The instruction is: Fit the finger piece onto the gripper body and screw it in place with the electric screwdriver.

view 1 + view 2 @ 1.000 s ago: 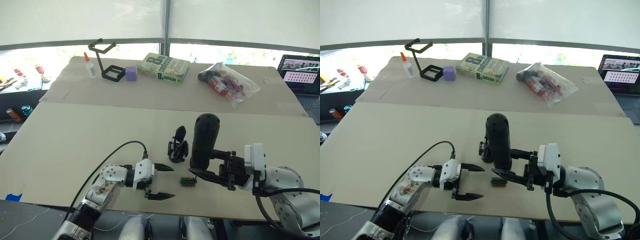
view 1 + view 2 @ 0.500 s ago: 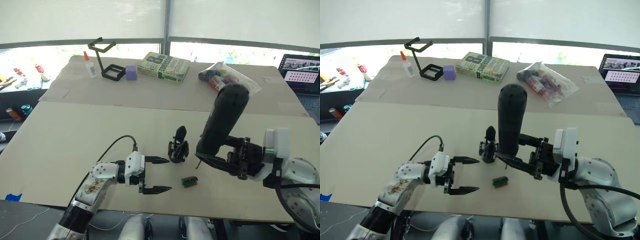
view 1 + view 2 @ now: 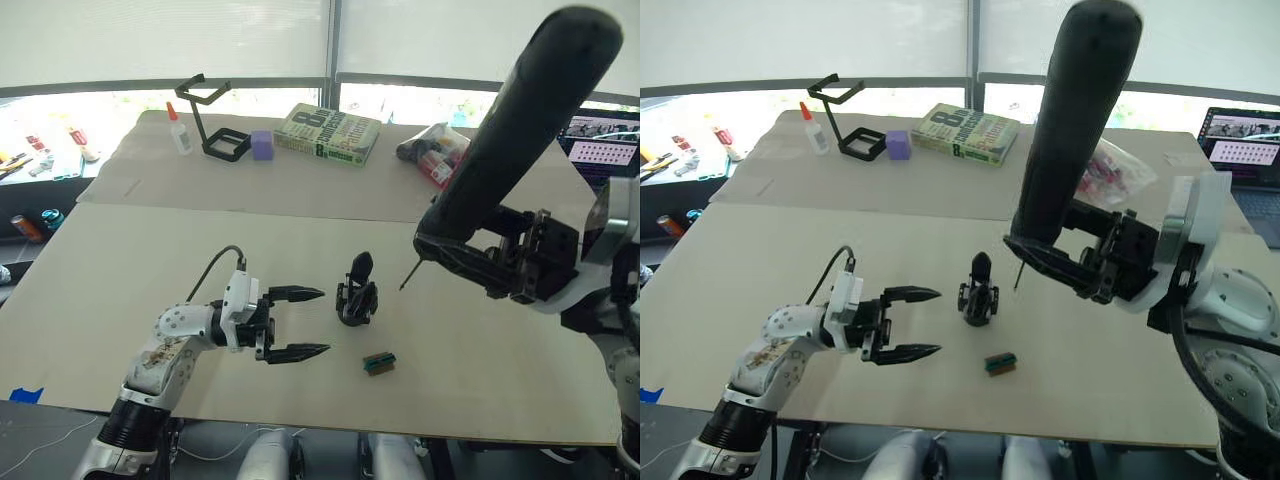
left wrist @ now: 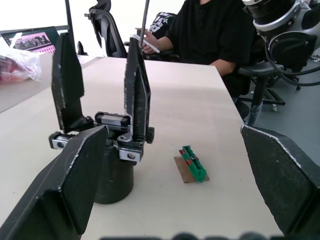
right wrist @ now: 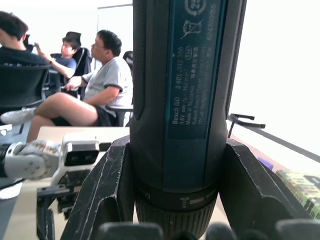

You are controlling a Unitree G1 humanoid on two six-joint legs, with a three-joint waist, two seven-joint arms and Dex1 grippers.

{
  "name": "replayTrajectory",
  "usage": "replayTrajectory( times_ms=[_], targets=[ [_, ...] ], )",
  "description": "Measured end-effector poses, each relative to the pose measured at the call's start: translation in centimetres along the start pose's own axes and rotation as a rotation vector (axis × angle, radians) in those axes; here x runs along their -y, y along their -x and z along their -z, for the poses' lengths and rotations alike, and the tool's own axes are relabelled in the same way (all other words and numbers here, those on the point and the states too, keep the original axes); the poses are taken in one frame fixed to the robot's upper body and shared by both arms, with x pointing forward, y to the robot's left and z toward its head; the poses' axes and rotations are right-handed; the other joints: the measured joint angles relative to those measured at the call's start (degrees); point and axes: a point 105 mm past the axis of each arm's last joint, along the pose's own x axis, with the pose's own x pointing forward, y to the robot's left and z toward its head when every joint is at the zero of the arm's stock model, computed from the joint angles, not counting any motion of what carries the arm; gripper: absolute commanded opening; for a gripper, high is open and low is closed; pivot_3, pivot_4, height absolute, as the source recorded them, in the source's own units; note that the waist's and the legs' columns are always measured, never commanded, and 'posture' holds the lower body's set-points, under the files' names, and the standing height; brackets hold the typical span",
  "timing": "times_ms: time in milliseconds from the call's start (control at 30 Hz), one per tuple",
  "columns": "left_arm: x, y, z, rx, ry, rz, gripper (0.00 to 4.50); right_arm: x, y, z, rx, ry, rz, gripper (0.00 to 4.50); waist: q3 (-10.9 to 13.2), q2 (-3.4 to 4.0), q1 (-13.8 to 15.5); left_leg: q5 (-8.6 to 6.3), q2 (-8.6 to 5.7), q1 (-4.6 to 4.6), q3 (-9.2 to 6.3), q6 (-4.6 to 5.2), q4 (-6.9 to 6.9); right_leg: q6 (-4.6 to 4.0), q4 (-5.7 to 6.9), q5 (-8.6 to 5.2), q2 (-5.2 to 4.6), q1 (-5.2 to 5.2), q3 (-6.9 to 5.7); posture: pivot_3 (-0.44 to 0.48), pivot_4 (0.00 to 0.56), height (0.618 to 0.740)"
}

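The right gripper clamps the electric screwdriver above the gripper body, apparently untouched, while the left gripper stands spread beside it.

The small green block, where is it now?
The small green block lies on the table, just in front of the gripper body, right of the open left gripper.

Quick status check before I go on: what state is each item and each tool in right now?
electric screwdriver: held off the table, tilted, bit down.
right tool: shut on the electric screwdriver.
left tool: open, holding nothing, beside the gripper body.
gripper body: upright on the table, untouched.
green-brown block: lying loose on the table.
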Motion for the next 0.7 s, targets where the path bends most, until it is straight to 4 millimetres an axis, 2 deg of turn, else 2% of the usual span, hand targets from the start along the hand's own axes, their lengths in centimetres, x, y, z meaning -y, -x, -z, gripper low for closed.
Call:
replayTrajectory(
  times_ms=[233,500,700],
  targets=[
    [-1.8,-0.1,-1.3,0.074,0.002,-0.088,4.5,1.2,-1.3,-0.9,0.039,-0.009,-0.007,1.93,0.0,0.0,-0.03,0.04,0.0,-0.01,0.01,-0.06,0.0,0.01,0.01,0.01,0.06,0.0,-0.02,0.0,0.15,0.74],
    [-3.3,0.6,-0.5,0.063,0.023,-0.161,4.5,1.6,-2.8,0.2,0.065,-0.072,-0.035,1.93,0.0,0.0,-0.07,0.05,0.01,-0.07,0.02,-0.07,0.0,0.03,-0.01,0.01,0.11,-0.03,-0.03,0.0,0.15,0.74],
    [-3.5,1.4,-0.2,0.055,-0.018,-0.181,4.5,1.2,-3.9,1.1,0.07,-0.104,-0.077,1.93,0.0,0.0,-0.1,0.06,0.02,-0.11,0.03,-0.08,0.0,0.03,-0.02,0.01,0.11,-0.06,-0.05,0.0,0.15,0.74]
  ],
)
